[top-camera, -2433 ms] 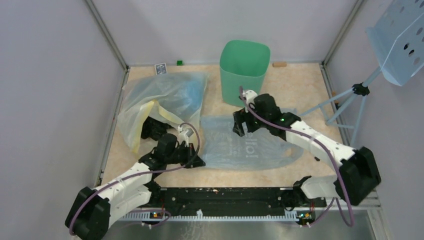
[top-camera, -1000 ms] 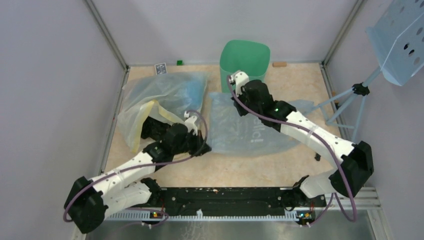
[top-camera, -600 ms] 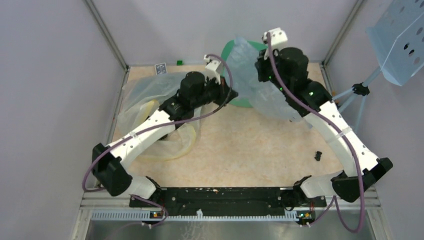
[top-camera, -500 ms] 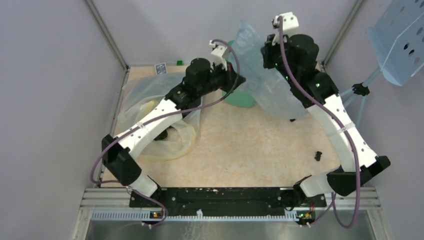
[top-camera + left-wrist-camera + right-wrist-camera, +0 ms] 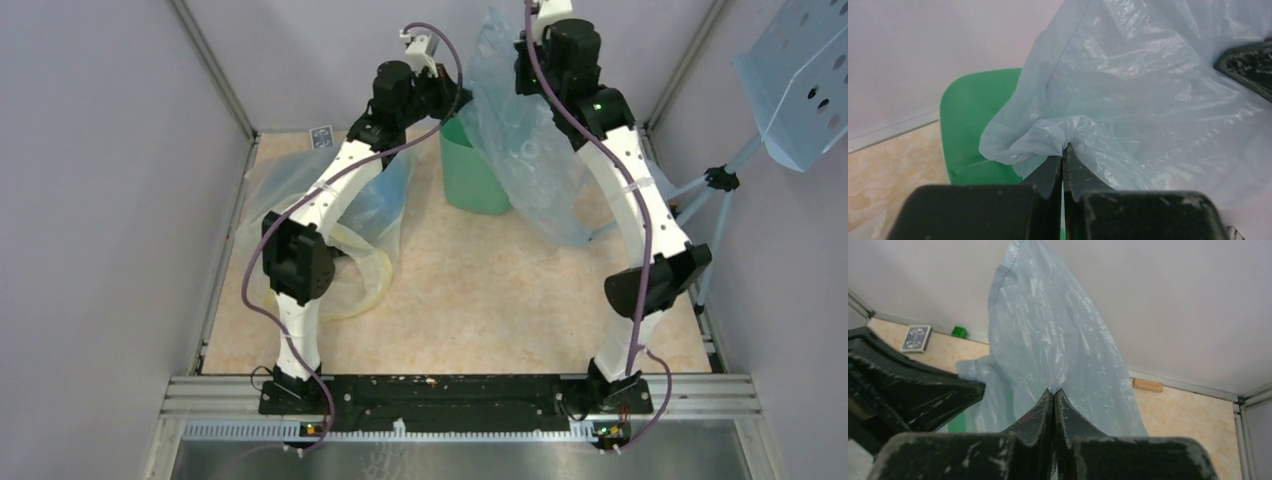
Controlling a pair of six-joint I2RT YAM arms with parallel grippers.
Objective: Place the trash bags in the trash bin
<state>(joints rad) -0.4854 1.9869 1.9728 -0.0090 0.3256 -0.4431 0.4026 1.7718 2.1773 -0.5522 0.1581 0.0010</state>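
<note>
The trash bag (image 5: 520, 130) is held up in the air over the trash bin (image 5: 468, 172), gripped at two places below its upper edge. Its crinkled body is draped in front of the bin's right side, and its lower end hangs down to the right of the bin (whether that end touches the table (image 5: 480, 300) cannot be told). A little over two seconds earlier the bag was lying flat on the table in front of the bin. Half a second ago it had been lifted only partly. Since then it has been raised higher and both arms have been stretched further up towards the back wall.

The left gripper (image 5: 1064, 150) is pressed together on a bunched fold of the bag, with the bin's green rim seen just behind. The right gripper (image 5: 1054, 390) is likewise pinched on a thin fold of the same bag.

A clear bag with a yellow tint (image 5: 340, 230) lies to the left of the bin. A deck of cards (image 5: 915, 337) and a small green block (image 5: 959, 331) lie by the back wall.
</note>
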